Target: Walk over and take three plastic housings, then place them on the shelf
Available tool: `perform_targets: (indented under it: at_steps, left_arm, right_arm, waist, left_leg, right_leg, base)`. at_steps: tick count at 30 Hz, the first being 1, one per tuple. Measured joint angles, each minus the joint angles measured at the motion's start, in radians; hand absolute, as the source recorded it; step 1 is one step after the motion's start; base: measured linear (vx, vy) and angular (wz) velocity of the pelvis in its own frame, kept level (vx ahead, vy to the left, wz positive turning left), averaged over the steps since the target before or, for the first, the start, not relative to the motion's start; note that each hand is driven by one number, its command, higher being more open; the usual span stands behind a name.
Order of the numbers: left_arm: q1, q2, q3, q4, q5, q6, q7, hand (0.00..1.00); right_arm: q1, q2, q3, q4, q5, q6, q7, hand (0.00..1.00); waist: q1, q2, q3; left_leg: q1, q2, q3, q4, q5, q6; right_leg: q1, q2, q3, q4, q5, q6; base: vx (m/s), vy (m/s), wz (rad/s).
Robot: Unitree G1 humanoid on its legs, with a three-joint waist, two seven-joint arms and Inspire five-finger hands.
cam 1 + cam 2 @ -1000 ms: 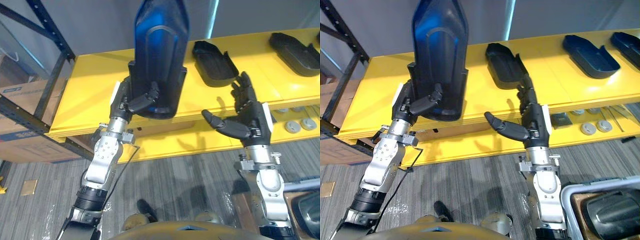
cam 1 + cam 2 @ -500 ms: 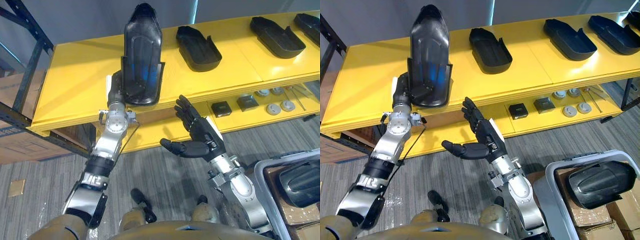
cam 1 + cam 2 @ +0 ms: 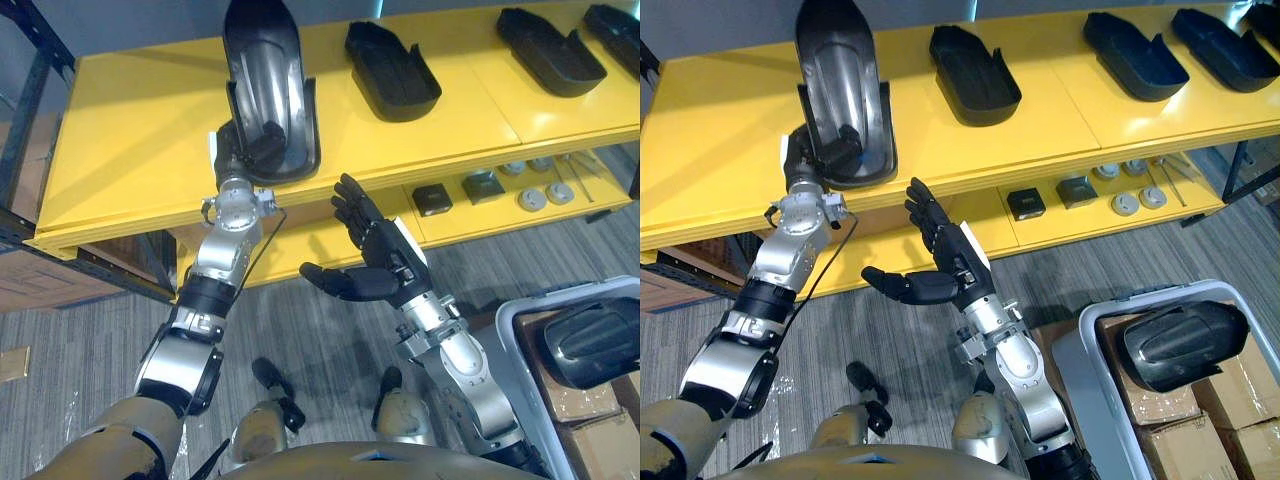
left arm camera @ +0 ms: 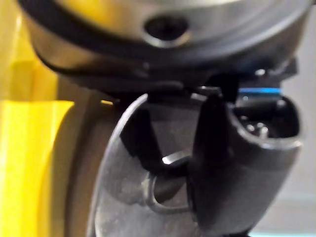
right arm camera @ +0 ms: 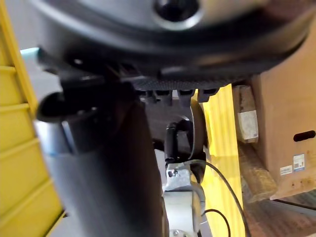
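Observation:
A long black plastic housing (image 3: pixel 262 85) lies hollow side up on the yellow shelf top (image 3: pixel 130 140), its near end at the front edge. My left hand (image 3: pixel 243 158) is shut on that near end, thumb inside the hollow; its fingers (image 4: pixel 212 143) curl over the housing's grey wall (image 4: pixel 126 197). My right hand (image 3: pixel 945 262) hovers open below the shelf's front edge, holding nothing. Four more black housings (image 3: pixel 390 70) (image 3: pixel 550 42) (image 3: pixel 1215 35) lie along the shelf to the right. Another housing (image 3: pixel 1180 345) sits in a grey bin (image 3: pixel 1092 330) at the lower right.
A lower yellow shelf (image 3: pixel 470 215) carries small dark blocks (image 3: pixel 435 200) and grey discs (image 3: pixel 530 200). A dark steel upright (image 3: pixel 30 90) stands at the shelf's left end, with a cardboard box (image 3: pixel 40 290) beneath. Cardboard boxes (image 3: pixel 1240 390) lie in the bin.
The housing in my left hand has tipped from upright down onto the shelf top. The camera has turned down and to the right, bringing more of the lower shelf and bin into view. My right hand stays open.

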Motion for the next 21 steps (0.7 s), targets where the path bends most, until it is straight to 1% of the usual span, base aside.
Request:
perform_targets:
  at_steps: [2, 3, 5, 6, 11, 15, 19, 21]
  left_arm:
    - [-0.016, 0.000, 0.006, 0.000, 0.001, -0.002, 0.011, 0.00]
    - [-0.022, 0.000, 0.008, 0.001, 0.002, -0.005, 0.019, 0.00]
    - [-0.038, -0.002, 0.019, 0.029, 0.002, -0.009, 0.022, 0.00]
    - [-0.051, -0.003, 0.022, 0.039, 0.006, -0.013, 0.025, 1.00]
    - [-0.063, -0.003, 0.024, 0.048, 0.012, -0.024, 0.015, 1.00]
    - [-0.088, -0.006, 0.023, 0.056, 0.054, -0.022, 0.016, 1.00]
    - [-0.089, -0.007, 0.023, 0.058, 0.054, -0.016, 0.018, 1.00]
    - [-0.088, -0.007, 0.023, 0.059, 0.054, -0.011, 0.018, 1.00]
  right_arm:
    - [-0.010, 0.000, 0.000, 0.000, 0.000, 0.001, -0.012, 1.00]
    - [-0.017, 0.000, 0.000, 0.000, 0.000, 0.004, -0.020, 1.00]
    - [-0.036, 0.000, -0.002, 0.000, 0.000, 0.013, -0.035, 1.00]
    - [-0.046, 0.001, -0.002, 0.000, 0.001, 0.017, -0.046, 1.00]
    - [-0.055, 0.001, -0.004, 0.000, 0.001, 0.029, -0.066, 1.00]
    - [-0.077, 0.002, -0.001, -0.003, 0.001, 0.035, -0.072, 1.00]
    - [-0.077, 0.002, 0.009, -0.004, 0.015, 0.048, -0.092, 1.00]
    - [-0.077, 0.002, 0.015, -0.004, 0.016, 0.049, -0.093, 1.00]
  waist:
    - [0.001, 0.000, 0.003]
    - [0.001, -0.001, 0.007]
    - [0.002, -0.002, 0.015]
    - [0.001, -0.005, 0.022]
    - [0.005, -0.013, 0.033]
    - [0.011, -0.014, 0.070]
    - [0.018, -0.014, 0.072]
    - [0.019, -0.014, 0.072]
  left_leg:
    - [-0.011, 0.000, 0.005, 0.000, 0.003, 0.004]
    - [-0.013, 0.000, 0.007, 0.000, 0.004, 0.005]
    - [-0.013, 0.000, 0.011, 0.000, 0.007, 0.010]
    - [-0.013, 0.000, 0.011, 0.000, 0.007, 0.010]
    - [-0.011, 0.000, 0.010, 0.001, 0.007, 0.010]
    - [-0.003, -0.001, 0.006, 0.000, 0.007, 0.010]
    - [0.003, -0.001, 0.006, 0.000, 0.007, 0.010]
    - [0.006, -0.001, 0.005, 0.000, 0.007, 0.010]
  right_leg:
    - [-0.017, 0.001, 0.008, 0.000, 0.003, -0.001]
    - [-0.021, 0.001, 0.012, 0.000, 0.008, 0.007]
    - [-0.024, 0.001, 0.017, -0.001, 0.009, 0.007]
    - [-0.024, 0.002, 0.018, -0.001, 0.009, 0.007]
    - [-0.021, 0.003, 0.018, -0.004, 0.009, 0.007]
    - [-0.010, 0.003, 0.017, -0.005, 0.008, 0.006]
    - [-0.005, 0.003, 0.019, -0.006, 0.006, 0.003]
    - [-0.001, 0.003, 0.018, -0.007, 0.008, 0.008]
  base:
    - [-0.02, 0.025, -0.07]
    - [0.00, 0.023, -0.09]
    - [0.00, 0.022, -0.06]
    - [0.00, 0.000, 0.00]
    - [0.00, 0.000, 0.00]
    - [-0.02, 0.013, 0.00]
    - [-0.02, 0.015, -0.01]
    - [0.00, 0.000, 0.00]
